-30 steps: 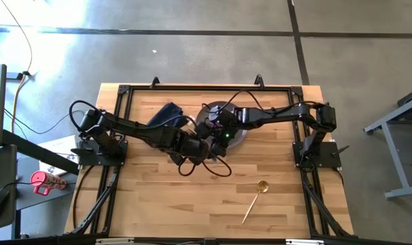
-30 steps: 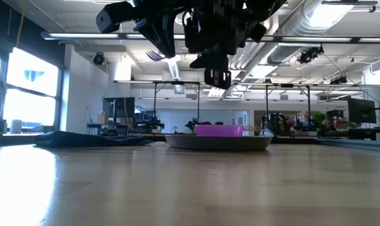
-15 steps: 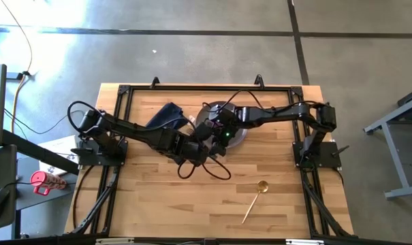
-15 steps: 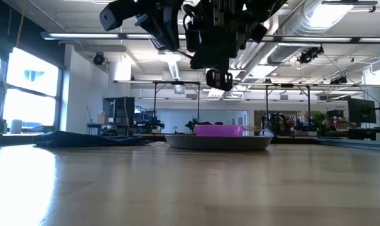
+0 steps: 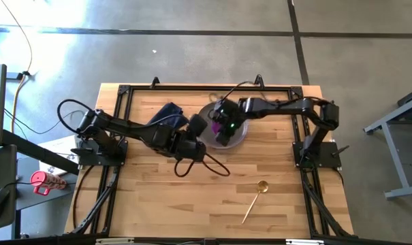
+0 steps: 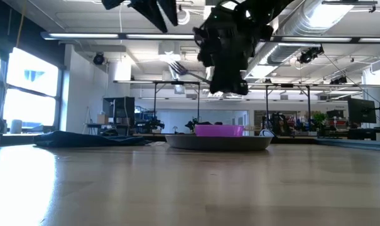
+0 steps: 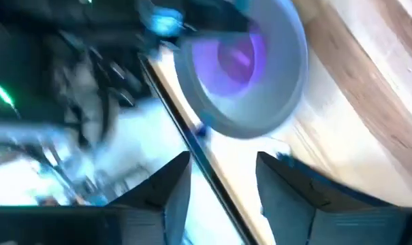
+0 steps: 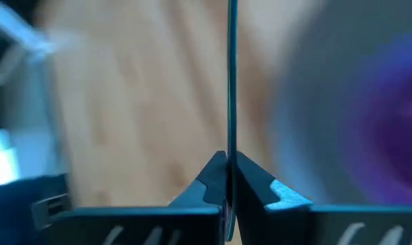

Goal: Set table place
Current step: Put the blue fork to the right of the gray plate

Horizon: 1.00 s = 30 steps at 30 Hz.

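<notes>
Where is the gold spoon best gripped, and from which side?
Take the gold spoon at mid-handle, coming straight down from above. It lies flat on the table, its slim handle running diagonally away from the plate, so turn the jaws across that line. Nothing lies close beside it. The right gripper, shut on the fork, is on its side.

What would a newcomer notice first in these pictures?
The two dark arms meet above the grey plate with the magenta bowl, near the far edge of the table. The right tool is shut on the fork, held high in the air. A gold spoon lies alone towards the near right.
</notes>
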Motion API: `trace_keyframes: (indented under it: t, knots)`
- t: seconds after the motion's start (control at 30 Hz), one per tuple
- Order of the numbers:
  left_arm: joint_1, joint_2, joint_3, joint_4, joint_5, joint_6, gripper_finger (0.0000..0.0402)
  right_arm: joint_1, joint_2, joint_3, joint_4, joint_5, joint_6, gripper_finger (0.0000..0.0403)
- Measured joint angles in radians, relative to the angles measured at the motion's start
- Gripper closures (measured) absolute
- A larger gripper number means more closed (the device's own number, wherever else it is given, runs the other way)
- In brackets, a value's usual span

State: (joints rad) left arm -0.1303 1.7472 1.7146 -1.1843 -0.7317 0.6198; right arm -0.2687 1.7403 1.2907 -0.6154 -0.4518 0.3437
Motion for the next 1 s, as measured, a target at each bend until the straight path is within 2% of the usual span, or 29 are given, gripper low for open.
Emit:
trace_keyframes:
  t: [0.17,0.33,0.47,0.57,0.7,0.8,0.9,1.0]
  knots:
    - [-0.001,-0.016,-0.033,-0.099,-0.003,-0.232,0.0245,-0.100,-0.129,0.000,-0.193,0.154,-0.033,0.0403]
    - [-0.001,-0.058,-0.154,-0.094,0.005,-0.384,0.0253,-0.184,-0.335,0.000,-0.378,0.339,-0.021,0.0403]
    - [-0.001,-0.116,-0.293,0.054,0.078,-0.418,0.0255,-0.225,-0.524,-0.026,-0.474,0.454,0.057,0.0403]
    - [-0.001,-0.169,-0.390,0.214,0.128,-0.419,0.0256,-0.235,-0.668,-0.115,-0.454,0.468,0.137,0.0403]
    - [0.008,-0.215,-0.459,0.323,0.167,-0.420,0.0256,-0.219,-0.835,-0.337,-0.310,0.427,0.281,0.0403]
    - [0.020,-0.229,-0.465,0.323,0.173,-0.419,0.0256,-0.190,-0.914,-0.556,-0.048,0.337,0.387,0.0403]
    - [0.024,-0.232,-0.465,0.318,0.175,-0.415,0.0256,-0.167,-0.930,-0.759,0.256,0.276,0.494,0.0403]
    - [0.026,-0.234,-0.464,0.325,0.189,-0.413,0.0256,-0.160,-0.918,-0.903,0.451,0.263,0.592,0.0403]
